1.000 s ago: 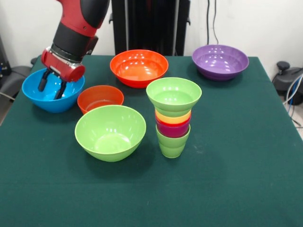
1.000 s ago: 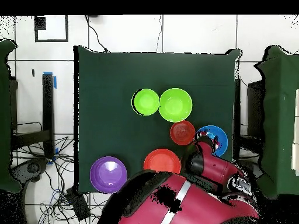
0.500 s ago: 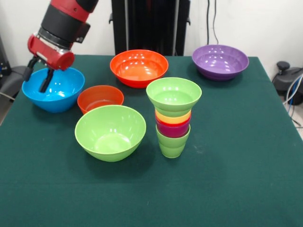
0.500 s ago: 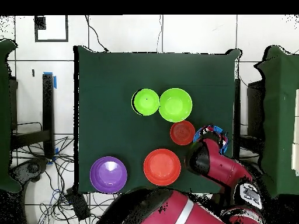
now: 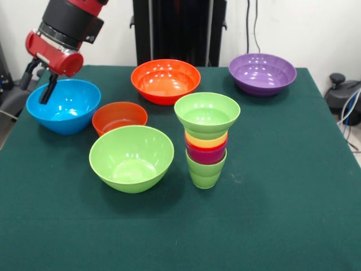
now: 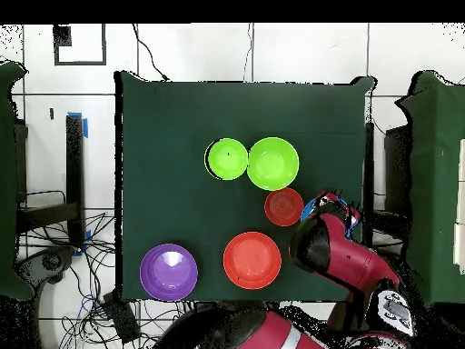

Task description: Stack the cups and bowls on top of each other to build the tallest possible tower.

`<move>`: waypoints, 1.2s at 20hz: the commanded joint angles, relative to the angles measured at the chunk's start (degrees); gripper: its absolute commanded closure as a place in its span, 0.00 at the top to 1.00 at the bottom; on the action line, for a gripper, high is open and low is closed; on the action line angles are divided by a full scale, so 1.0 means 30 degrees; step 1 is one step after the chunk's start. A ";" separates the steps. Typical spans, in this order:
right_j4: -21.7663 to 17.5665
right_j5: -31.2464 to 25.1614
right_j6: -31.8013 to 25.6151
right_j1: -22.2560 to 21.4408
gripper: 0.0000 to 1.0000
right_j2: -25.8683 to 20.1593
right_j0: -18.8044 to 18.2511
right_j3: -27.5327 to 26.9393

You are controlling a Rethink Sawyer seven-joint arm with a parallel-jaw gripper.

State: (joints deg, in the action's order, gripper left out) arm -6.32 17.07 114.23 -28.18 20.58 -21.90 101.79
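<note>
- On the green table, near the middle, the tower is standing up straight: a light green cup at the bottom, then red-purple and yellow cups, then the small light green bowl sitting on top.
- At about nine o'clock from the tower, just beside it, the big light green bowl is sitting on the cloth.
- At ten o'clock from the tower, the small orange-red bowl is resting between the big green bowl and the blue bowl.
- At eleven o'clock from the tower, the big orange bowl is waiting, and at one o'clock, well apart, the purple bowl is sitting by the table's far edge.
- At the blue bowl's far left rim, the gripper is hanging with its two dark fingers spread apart and holding nothing. One finger looks to be over the rim and the other outside it.
- I think the robot is working on picking up the blue bowl, so the step is only starting.
- Next, I think it needs to drop a little, pinch the rim, and lift slowly.
- The tower is thin and wide at the top, so it could tip if a big bowl is set down off-centre.
</note>
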 commanded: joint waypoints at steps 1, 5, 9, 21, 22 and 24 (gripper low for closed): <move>0.0665 -0.2363 0.2397 0.0980 1.00 -0.2041 0.1076 -0.0024; 0.1462 -0.2161 0.2739 0.1429 1.00 -0.1780 0.1666 -0.0280; 0.2076 -0.2088 0.2863 0.1622 1.00 -0.1691 0.2026 -0.0398; 0.3252 -0.1479 0.2841 0.2233 1.00 -0.1618 0.2499 -0.0577; 0.3257 -0.1412 0.2806 0.2278 1.00 -0.1635 0.2469 -0.0581; 0.3262 -0.1189 0.2749 0.2511 1.00 -0.1632 0.2420 -0.0621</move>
State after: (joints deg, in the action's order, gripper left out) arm 1.05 17.07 114.23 -24.73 20.56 -15.61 101.76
